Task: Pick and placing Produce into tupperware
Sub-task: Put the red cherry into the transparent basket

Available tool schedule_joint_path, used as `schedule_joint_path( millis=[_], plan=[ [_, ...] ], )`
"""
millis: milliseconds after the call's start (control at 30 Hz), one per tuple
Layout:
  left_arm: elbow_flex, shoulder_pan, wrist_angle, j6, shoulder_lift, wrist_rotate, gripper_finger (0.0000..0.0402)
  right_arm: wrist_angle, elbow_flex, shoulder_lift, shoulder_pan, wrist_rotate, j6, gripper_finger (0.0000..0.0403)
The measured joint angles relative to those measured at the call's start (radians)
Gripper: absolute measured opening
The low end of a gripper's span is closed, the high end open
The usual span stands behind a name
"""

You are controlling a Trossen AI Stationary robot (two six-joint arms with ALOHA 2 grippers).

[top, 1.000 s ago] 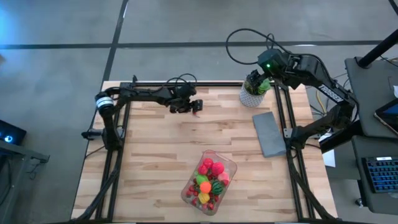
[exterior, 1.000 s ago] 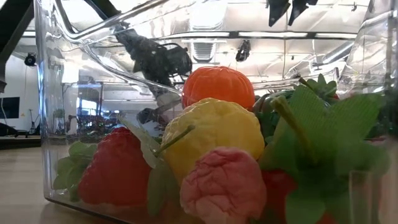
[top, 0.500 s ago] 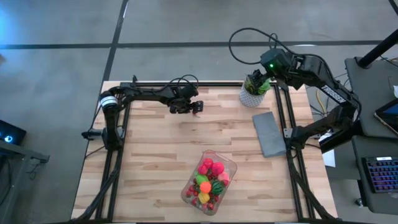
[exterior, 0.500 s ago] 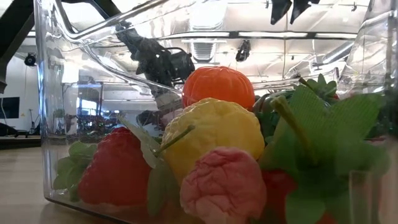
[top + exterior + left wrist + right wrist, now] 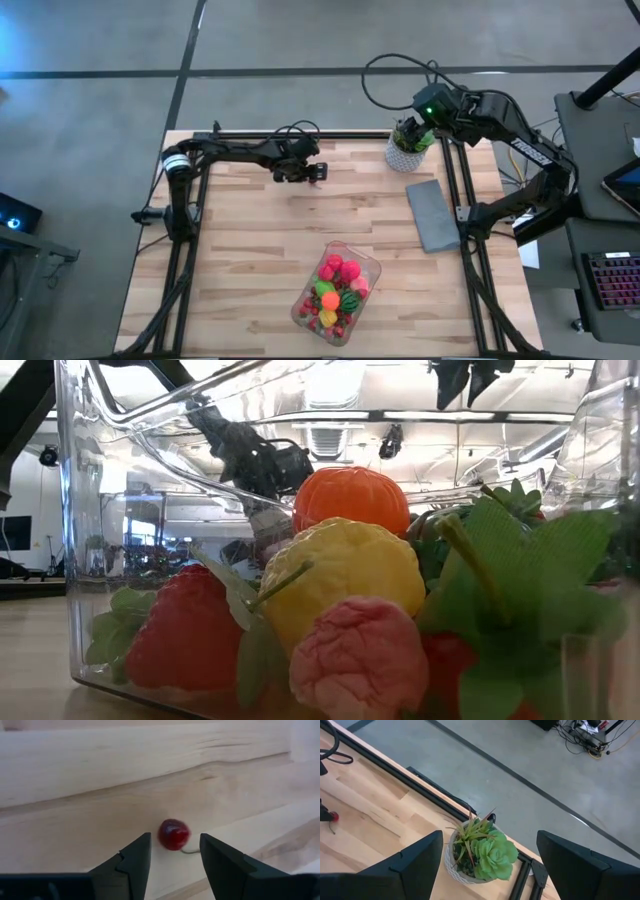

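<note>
The left gripper (image 5: 171,857) stands low over the table (image 5: 250,260) near its far edge, its fingers (image 5: 132,860) apart on both sides of a small red berry (image 5: 174,834), probably not touching it; its thin stem trails sideways on the wood. The tupperware (image 5: 337,293), full of produce (image 5: 338,285), sits near the front edge, long axis diagonal. The right gripper (image 5: 487,865) hangs wide open above the potted plant (image 5: 481,852). The writing on the right arm is partly readable.

Even overhead light, soft shadows on table (image 5: 250,230). Low view: ceiling strip lights glare and warp through tupperware (image 5: 80,560) wall, nearest produce (image 5: 350,660) soft. Left wrist view: red berry (image 5: 173,834) slightly blurred.
</note>
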Motion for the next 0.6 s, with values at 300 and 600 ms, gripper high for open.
schedule_joint_path(
  millis=[300,600],
  plan=[
    [0.0,0.0,0.024,-0.051,0.034,0.012,0.0154,-0.001,-0.007,-0.002,0.0,0.0,-0.004,0.0316],
    [0.005,-0.001,0.027,-0.043,0.046,0.005,0.0154,-0.001,-0.007,-0.008,0.0,0.0,-0.008,0.0316]
  ],
)
